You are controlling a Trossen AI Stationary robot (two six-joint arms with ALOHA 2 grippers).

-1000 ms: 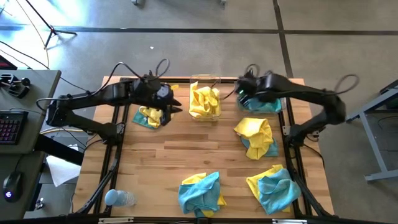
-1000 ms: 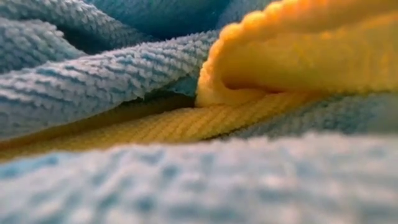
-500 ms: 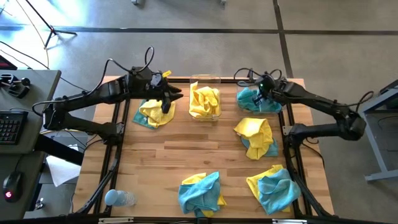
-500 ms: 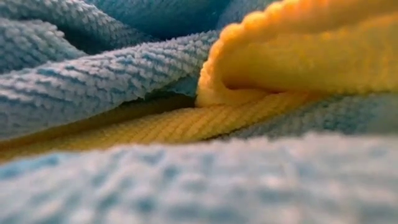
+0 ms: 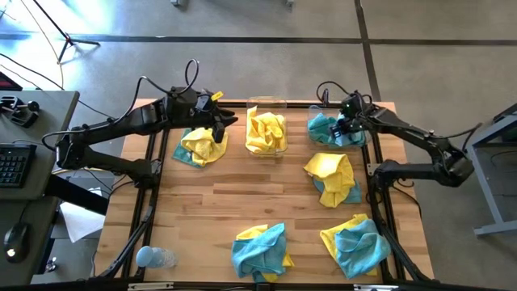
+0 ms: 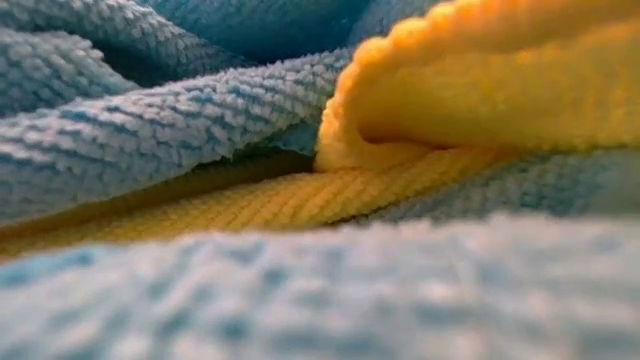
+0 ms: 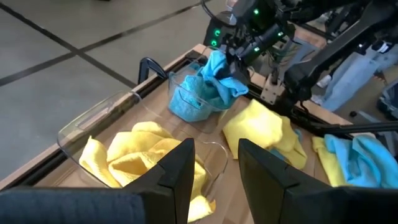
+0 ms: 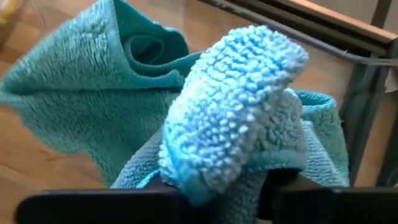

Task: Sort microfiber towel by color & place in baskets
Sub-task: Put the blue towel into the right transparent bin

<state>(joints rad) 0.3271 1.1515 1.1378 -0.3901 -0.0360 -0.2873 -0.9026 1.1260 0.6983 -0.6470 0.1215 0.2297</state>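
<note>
Teal towel (image 5: 329, 129) is bunched in the right-hand basket (image 5: 361, 139) at the far edge of the counter (image 5: 242, 194), a fold of it sticking up between the right gripper (image 5: 346, 123) fingers; the wrist view shows that fold (image 8: 236, 112) sitting in the jaws, which stand a little apart around it, whether they press on it I cannot tell; the left wrist view catches the same cloth (image 7: 211, 84) hanging from that gripper over the clear bin.

Next door, the middle basket (image 5: 266, 103) is packed with yellow towels (image 5: 265, 131); just to its left the left gripper (image 5: 220, 129) hovers over a yellow-on-teal heap (image 5: 199, 147), its fingers (image 7: 180, 174) apart, nothing between them.

Out across the counter: a yellow-and-teal pile (image 5: 333, 178) below the right basket; another mixed pile (image 5: 355, 242) near the front right; a third (image 5: 260, 249) at front centre, pressed right up against the low camera, filling that view with teal and yellow weave (image 6: 300, 190).

A pale bottle (image 5: 153, 257) lies on the counter's front left corner; a keyboard (image 5: 12, 166) sits on the desk at far left.
</note>
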